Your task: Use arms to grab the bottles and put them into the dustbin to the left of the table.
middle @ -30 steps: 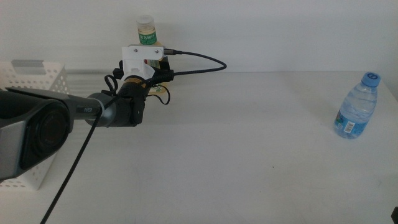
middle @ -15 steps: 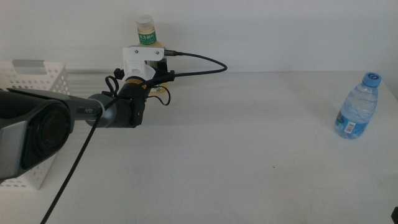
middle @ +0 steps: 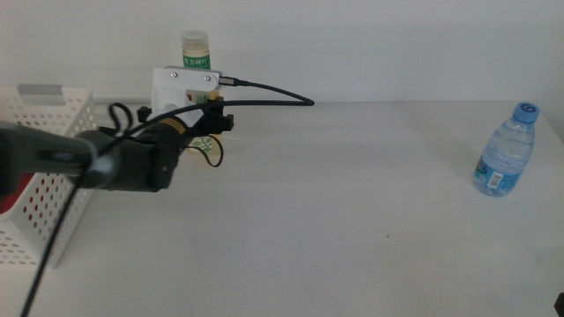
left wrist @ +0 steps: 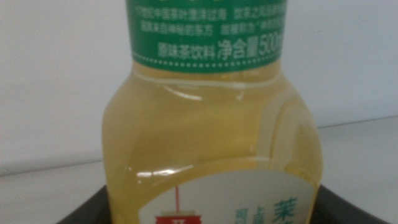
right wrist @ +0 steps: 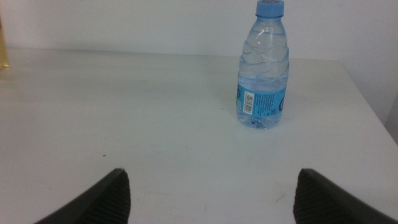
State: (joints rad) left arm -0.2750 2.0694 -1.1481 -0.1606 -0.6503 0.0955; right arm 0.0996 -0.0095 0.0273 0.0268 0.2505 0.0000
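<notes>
The left gripper pinches the yellow bottle near the table's far left edge beside the dustbin, not yet dropped in, while the water bottle waits by the right edge before the right gripper's spread jaws.

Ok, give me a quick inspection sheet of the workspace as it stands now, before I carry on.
Surface: white table, bare across the middle.
Job's things: yellow bottle upright at the far left, cap showing above the left arm's wrist; water bottle upright at the right edge, untouched; white basket at the left edge, something red inside it, too hidden to name.
Clutter: nothing seen.
Grippers: left gripper closed around the yellow bottle's middle, beside the basket; right gripper open, waiting low at the near edge, facing the water bottle.
Cables: black cable loops from the left wrist over the table.
Surroundings: plain white wall behind.
</notes>
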